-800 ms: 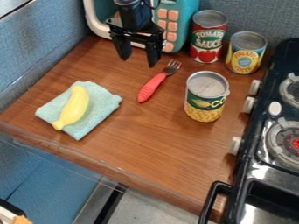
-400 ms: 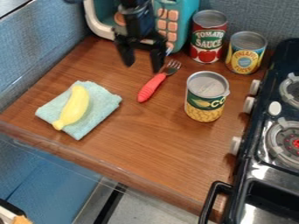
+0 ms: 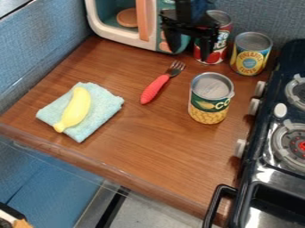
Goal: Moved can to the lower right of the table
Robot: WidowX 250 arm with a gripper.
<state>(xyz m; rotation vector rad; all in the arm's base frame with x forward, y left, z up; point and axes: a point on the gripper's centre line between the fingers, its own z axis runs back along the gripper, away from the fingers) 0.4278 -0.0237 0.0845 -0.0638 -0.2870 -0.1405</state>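
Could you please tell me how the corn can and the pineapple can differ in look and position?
The corn can has a green label, the pineapple can a yellow and blue one. The corn can stands beside the fork, the pineapple can farther back. Both are upright.

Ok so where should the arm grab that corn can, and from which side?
Probably by the upper part of the corn can, just under the rim, coming straight down. It stands upright, round-walled, with bare wood between it and both the red fork and the stove knobs, so the open pincer could likely slip a finger down either side.
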